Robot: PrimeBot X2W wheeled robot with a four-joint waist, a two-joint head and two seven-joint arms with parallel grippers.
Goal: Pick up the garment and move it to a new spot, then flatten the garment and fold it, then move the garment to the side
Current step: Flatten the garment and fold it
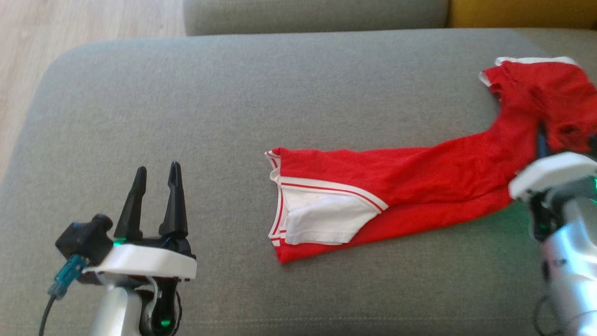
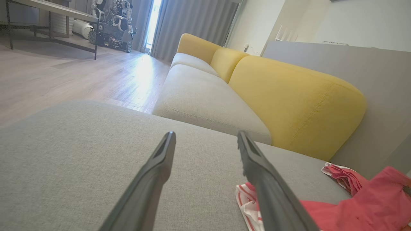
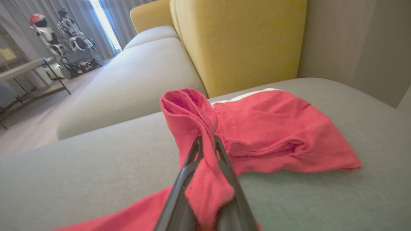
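Note:
The garment (image 1: 419, 179) is red with white trim and red stripes, stretched across the grey cushion (image 1: 233, 93) from the middle toward the far right. Its white-lined end lies flat near the centre; the other end is bunched at the right. My right gripper (image 3: 207, 142) is shut on a raised fold of the garment (image 3: 276, 128), cloth pinched between its two dark fingers. In the head view that gripper's fingertips are hidden by the red cloth. My left gripper (image 1: 156, 179) stands open at the lower left, well left of the cloth, with nothing between its fingers (image 2: 160, 163).
The grey cushion drops to a wooden floor (image 1: 70, 23) at the far left. A yellow backrest (image 2: 295, 99) and a second grey seat (image 2: 202, 96) stand beyond. Another robot (image 2: 112, 25) and a table (image 2: 48, 9) are far across the room.

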